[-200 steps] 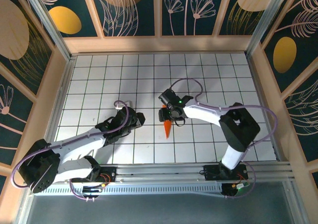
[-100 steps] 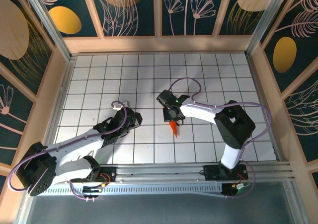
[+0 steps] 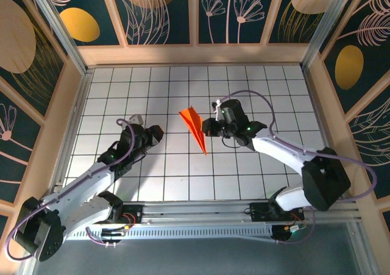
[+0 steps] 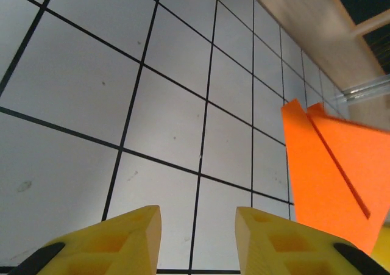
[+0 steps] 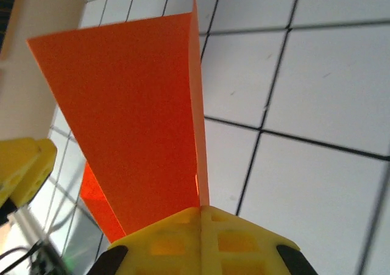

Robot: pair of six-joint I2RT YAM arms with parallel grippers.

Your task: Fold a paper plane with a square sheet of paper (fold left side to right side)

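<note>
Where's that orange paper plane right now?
In the top view the paper plane is near the middle of the tiled table, pinched by the right tool, with the open left tool apart on its left.

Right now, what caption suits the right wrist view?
Right pincer shut on the folded bright orange paper plane over the white gridded table.

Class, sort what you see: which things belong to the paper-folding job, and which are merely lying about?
Job:
paper plane
right gripper, shut on it
left gripper, open

Merely there:
tiled table
patterned wall panels
</note>
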